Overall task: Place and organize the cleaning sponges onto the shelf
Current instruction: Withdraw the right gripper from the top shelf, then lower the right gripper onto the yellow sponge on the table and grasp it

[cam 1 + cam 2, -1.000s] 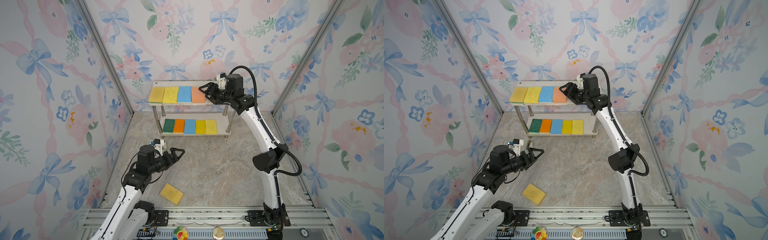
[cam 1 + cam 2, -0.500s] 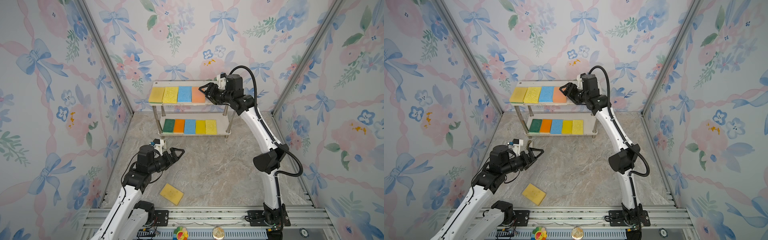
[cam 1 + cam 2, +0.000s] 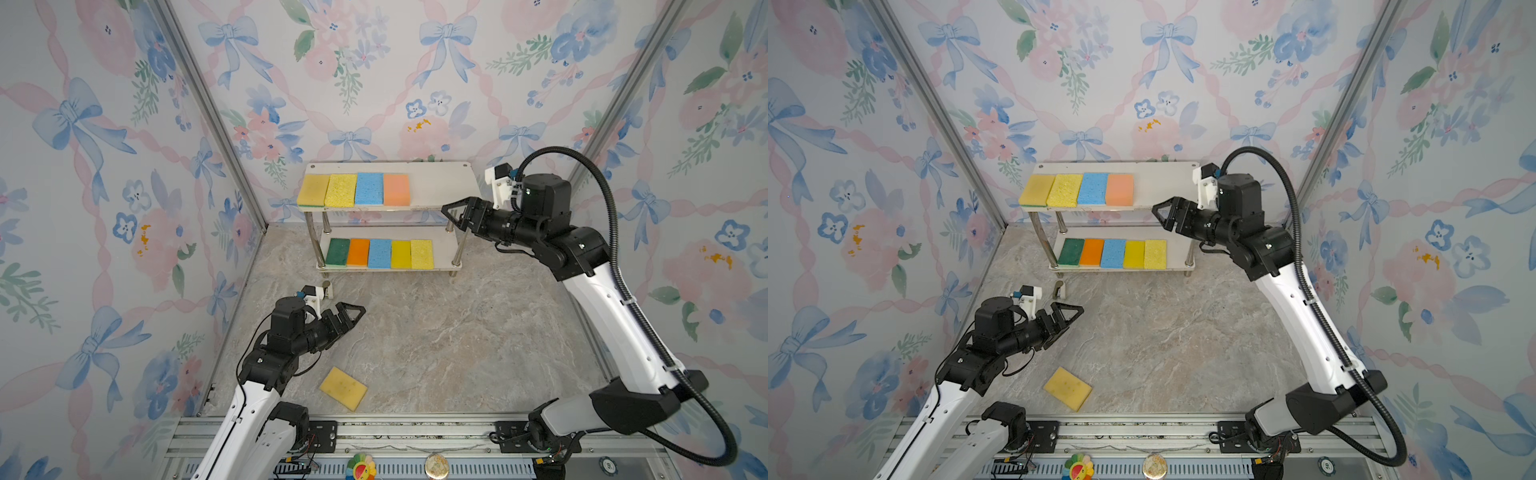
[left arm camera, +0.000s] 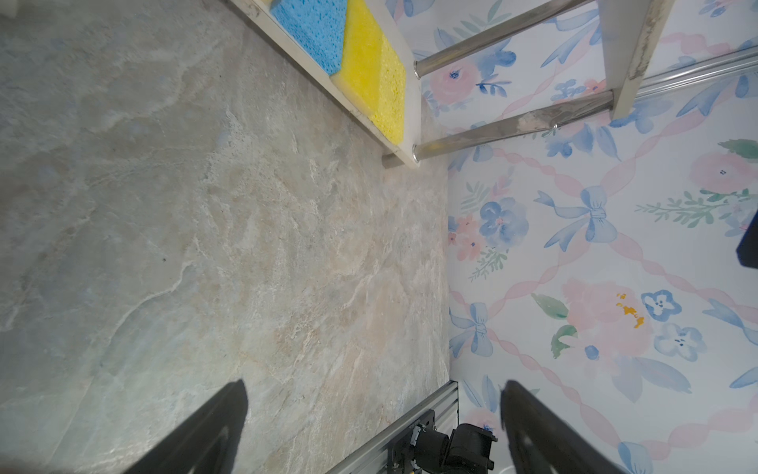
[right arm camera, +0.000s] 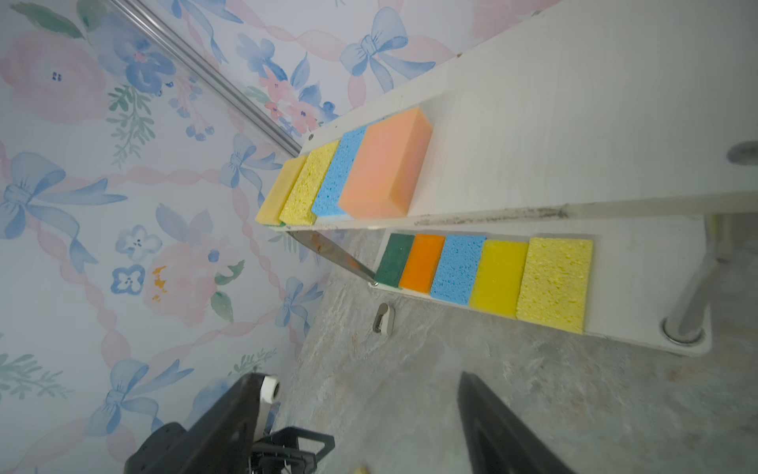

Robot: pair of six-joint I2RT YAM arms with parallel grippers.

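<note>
Nine down, one to go: left gripper (image 3: 352,312) spread wide and empty above the marble tabletop (image 3: 436,340), with the last yellow sponge (image 3: 343,388) lying flat and slightly askew behind and below it, back toward that arm's base and well apart from it. Right gripper (image 3: 451,212) likewise open and holding nothing, poised just off the near end of the shelf (image 3: 1163,187), about level with the top board (image 3: 440,187), the peach sponge (image 3: 397,190) a bare stretch of board away ahead of it. Top row of four ending at that peach sponge, with room for one more beside it; lower tier (image 3: 444,254) already holding five, side by side, with bare board at its right end. Next step, by the look of it: fetching the stray. Best done by drawing the left gripper back and down over the sponge, turning the wrist to square the jaws across its narrower width, pinching lightly to avoid crushing the foam, then setting it flush against the peach one without nudging the row.
</note>
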